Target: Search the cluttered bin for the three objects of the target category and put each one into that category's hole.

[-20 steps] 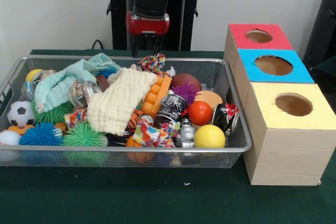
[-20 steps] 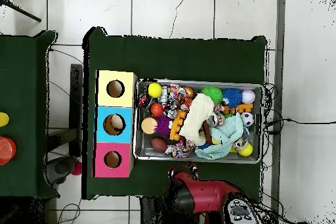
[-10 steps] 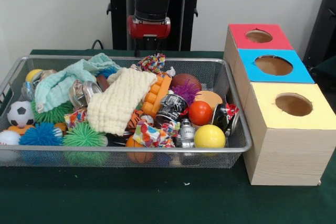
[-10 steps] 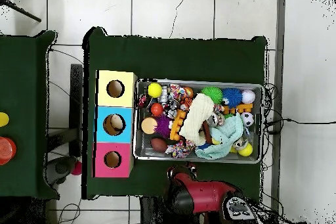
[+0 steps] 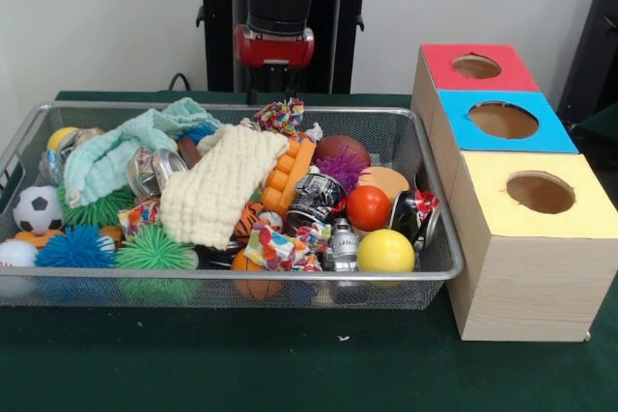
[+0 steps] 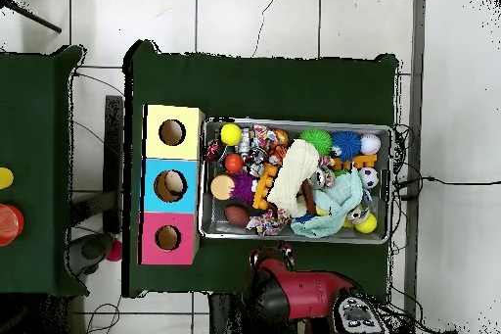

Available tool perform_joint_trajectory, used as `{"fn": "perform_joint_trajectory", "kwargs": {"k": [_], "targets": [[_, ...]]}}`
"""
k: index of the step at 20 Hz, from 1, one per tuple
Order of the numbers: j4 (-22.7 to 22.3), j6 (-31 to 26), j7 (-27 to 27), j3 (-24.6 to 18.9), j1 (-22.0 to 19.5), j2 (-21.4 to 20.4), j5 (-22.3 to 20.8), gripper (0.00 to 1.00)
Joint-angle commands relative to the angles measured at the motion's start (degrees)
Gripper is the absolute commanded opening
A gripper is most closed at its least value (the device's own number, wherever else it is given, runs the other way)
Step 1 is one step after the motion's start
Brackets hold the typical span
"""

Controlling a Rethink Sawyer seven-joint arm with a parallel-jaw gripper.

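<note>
The wire-mesh bin (image 5: pixel 232 277) is crowded with toys. One confetti-print cloth (image 5: pixel 280 115) lies bunched at the far rim, and it also shows in the overhead view (image 6: pixel 266 220). A second confetti cloth (image 5: pixel 275 248) lies near the front wall, and a third piece (image 5: pixel 138 214) peeks out beside the cream waffle cloth (image 5: pixel 217 185). My gripper (image 5: pixel 273 89) hangs just behind the bin's far rim, above and behind the first cloth, holding nothing I can see. In the overhead view my gripper (image 6: pixel 272 252) is outside the bin (image 6: pixel 294 121).
Three wooden boxes with round holes stand beside the bin: red (image 5: pixel 473 67), blue (image 5: pixel 502 121) and yellow (image 5: pixel 541 192). A mint-green towel (image 5: pixel 121 147), spiky balls, a soccer ball (image 5: pixel 37 209), cans, an orange ball (image 5: pixel 367 207) and a yellow ball (image 5: pixel 385 251) fill the bin.
The arm has shifted only slightly behind the bin's far rim. Nothing in the bin has moved.
</note>
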State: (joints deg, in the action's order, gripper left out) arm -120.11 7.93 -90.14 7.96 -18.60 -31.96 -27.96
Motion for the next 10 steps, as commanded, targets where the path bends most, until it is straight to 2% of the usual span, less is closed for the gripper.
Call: {"fn": "perform_joint_trajectory", "kwargs": {"k": [1, 5, 10], "targets": [[2.56, -5.52, -7.03, -4.91, -1.77, -7.18, 1.59, 1.0], [2.09, -8.59, -6.26, -6.5, -2.73, -9.41, 1.67, 1.0], [1.69, -9.05, -6.47, -7.67, -3.4, -10.35, 1.38, 1.0]]}}
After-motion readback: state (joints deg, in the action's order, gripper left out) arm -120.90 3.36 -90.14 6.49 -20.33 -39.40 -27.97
